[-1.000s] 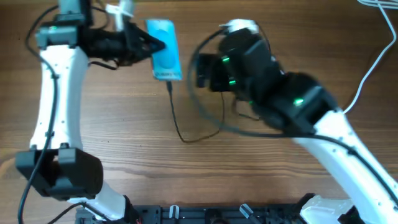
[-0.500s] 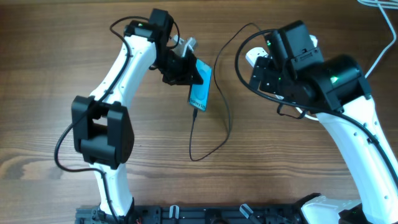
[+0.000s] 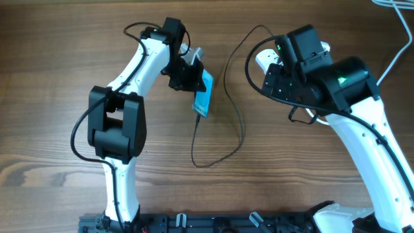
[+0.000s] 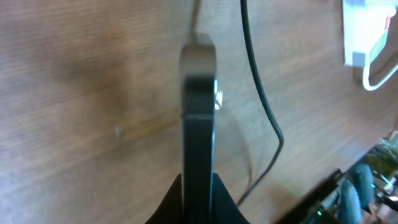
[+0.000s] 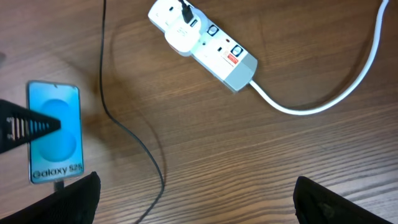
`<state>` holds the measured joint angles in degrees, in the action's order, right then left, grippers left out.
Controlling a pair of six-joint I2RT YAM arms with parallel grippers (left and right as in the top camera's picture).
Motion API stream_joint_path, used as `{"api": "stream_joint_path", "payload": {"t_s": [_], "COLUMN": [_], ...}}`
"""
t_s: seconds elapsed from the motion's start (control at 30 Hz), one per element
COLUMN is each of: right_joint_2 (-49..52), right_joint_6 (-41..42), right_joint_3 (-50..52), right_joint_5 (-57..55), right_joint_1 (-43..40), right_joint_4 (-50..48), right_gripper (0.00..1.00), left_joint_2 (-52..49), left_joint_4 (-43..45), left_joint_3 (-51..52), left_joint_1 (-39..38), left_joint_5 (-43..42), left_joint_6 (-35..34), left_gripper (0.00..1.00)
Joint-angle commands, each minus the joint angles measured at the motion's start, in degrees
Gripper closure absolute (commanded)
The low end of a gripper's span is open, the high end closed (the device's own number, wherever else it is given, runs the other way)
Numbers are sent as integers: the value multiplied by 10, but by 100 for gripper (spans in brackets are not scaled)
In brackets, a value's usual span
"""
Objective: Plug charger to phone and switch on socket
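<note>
My left gripper (image 3: 189, 72) is shut on the phone (image 3: 204, 96) and holds it tilted on edge above the table. In the left wrist view the phone (image 4: 198, 106) shows edge-on between the fingers (image 4: 198, 193). The charger's black cable (image 3: 234, 133) loops from the phone's lower end, where its plug tip (image 3: 197, 119) sits against the phone, up to the socket (image 3: 261, 59). My right gripper (image 3: 277, 83) is wide open and empty above the table (image 5: 196, 199), just short of the socket (image 5: 208, 42). The phone (image 5: 55, 130) and cable (image 5: 127, 127) lie to its left.
A white plug adapter (image 5: 180, 31) sits in the socket's end. The thick white cord (image 5: 323, 102) curves away to the right. More white cords (image 3: 388, 58) hang at the table's top right. The arm bases stand along the front edge.
My left arm has carried the phone right and down and turned it more on edge. The cable loop followed it. My right arm has drawn back over the socket and now barely moves.
</note>
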<state>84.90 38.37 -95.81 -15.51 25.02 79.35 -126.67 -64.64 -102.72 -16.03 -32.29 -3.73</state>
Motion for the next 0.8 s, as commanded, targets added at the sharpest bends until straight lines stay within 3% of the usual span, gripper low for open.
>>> {"api": "stream_joint_path", "payload": {"t_s": [0.0, 0.17, 0.47, 0.63, 0.77], "right_joint_2": [0, 0, 0, 0, 0], "right_joint_6": [7, 8, 8, 7, 6], "right_joint_3": [14, 14, 14, 14, 14], "right_joint_5": [-6, 11, 16, 16, 20], "right_joint_1": [-2, -2, -2, -2, -2], "right_joint_4": [-9, -26, -37, -37, -37], "right_gripper": [0, 0, 0, 0, 0], "left_joint_2": [-5, -22, -45, -45, -45], "left_joint_4": [34, 69, 76, 73, 66], "left_joint_3": [-3, -3, -3, -3, -3], "left_joint_1": [-2, -2, -4, -4, -4], "left_joint_5": [-2, -2, -2, 9, 22], "left_joint_6": [2, -46, -46, -46, -46], "left_gripper": [96, 96, 95, 77, 77]}}
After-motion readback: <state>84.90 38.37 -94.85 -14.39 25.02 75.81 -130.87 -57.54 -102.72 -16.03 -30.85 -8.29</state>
